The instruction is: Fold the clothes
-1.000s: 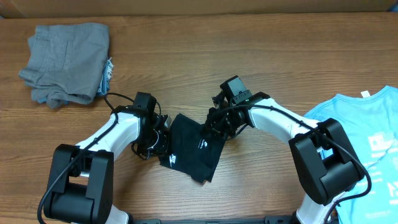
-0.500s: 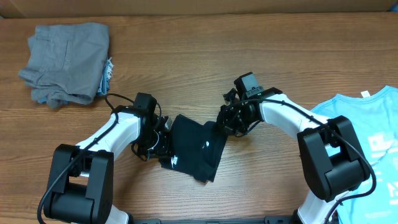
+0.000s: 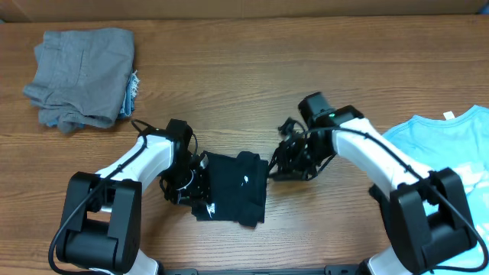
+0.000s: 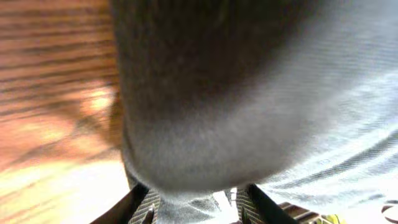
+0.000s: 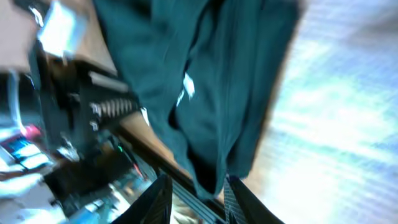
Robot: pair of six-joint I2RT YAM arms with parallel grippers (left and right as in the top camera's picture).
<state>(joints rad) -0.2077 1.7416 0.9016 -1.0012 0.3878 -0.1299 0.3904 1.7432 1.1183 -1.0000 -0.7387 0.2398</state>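
Note:
The black T-shirt (image 3: 233, 187) lies bunched into a rough rectangle on the wooden table between my two grippers, its small white logo (image 3: 246, 182) facing up. My left gripper (image 3: 191, 186) is partly open at its left edge; in the left wrist view the cloth (image 4: 249, 93) fills the frame and sits between the fingers (image 4: 196, 202). My right gripper (image 3: 275, 169) is opening by the right edge; in the right wrist view the shirt (image 5: 211, 81) hangs down between the fingers (image 5: 199, 196). That view is blurred.
Grey folded garments (image 3: 80, 76) lie at the back left. A light blue T-shirt with white print (image 3: 451, 176) lies spread at the right edge, close to my right arm. Bare wood (image 3: 244, 76) runs across the back.
My right gripper has moved right and toward the front, leaving the shirt's right edge behind. The shirt has spread flatter. My left gripper has shifted slightly toward the front.

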